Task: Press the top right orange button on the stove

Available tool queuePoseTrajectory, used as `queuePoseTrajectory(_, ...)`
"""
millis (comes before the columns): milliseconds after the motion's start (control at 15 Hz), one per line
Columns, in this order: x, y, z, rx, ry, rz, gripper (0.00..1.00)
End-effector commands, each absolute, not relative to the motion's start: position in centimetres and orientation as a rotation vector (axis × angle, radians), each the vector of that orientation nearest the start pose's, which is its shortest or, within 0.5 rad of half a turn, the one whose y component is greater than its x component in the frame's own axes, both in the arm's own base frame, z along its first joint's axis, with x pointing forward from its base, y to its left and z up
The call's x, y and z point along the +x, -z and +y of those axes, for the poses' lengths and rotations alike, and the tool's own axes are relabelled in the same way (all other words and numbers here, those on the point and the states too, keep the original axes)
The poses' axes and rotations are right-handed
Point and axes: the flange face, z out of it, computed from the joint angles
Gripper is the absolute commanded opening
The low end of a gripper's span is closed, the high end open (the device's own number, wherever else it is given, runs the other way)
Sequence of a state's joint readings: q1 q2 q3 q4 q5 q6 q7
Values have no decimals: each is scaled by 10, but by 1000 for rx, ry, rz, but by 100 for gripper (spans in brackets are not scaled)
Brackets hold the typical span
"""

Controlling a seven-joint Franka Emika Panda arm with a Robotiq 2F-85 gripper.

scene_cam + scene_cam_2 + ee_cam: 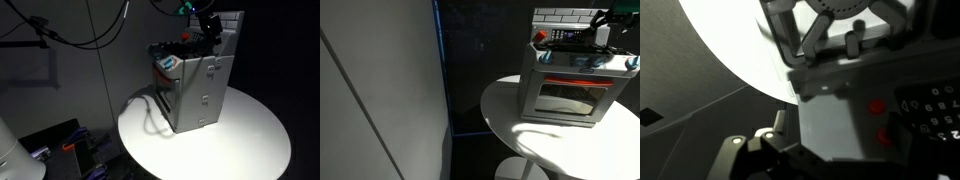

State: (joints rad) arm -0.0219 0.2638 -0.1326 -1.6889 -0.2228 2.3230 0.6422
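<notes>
The small grey stove [200, 90] stands on a round white table [255, 135]. It shows in both exterior views, with its oven door facing the camera in one [568, 95] and a white tiled back panel [565, 15] behind it. My gripper [207, 25] hovers over the stove's top at the back, also seen at the frame edge [612, 20]. In the wrist view the gripper [833, 50] has its fingers wide apart and empty. Two orange-red buttons [877, 107] [883, 137] glow on the stove's grey face [830, 115] beside the dark number keypad.
The grey shadow of a cable [150, 110] falls on the table beside the stove. Black cables [90, 35] hang against the dark backdrop. A large grey panel [375, 100] stands beside the table. Clamps sit on a dark stand below.
</notes>
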Motion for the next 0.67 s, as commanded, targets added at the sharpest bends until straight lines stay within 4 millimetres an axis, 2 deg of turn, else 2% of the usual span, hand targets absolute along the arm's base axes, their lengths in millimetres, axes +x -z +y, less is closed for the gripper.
queuePoseTrajectory(0,673,-489,-103,-3015,726,1075,100)
queuePoseTrajectory(600,680,-488,-108,-3028,771,1083,100)
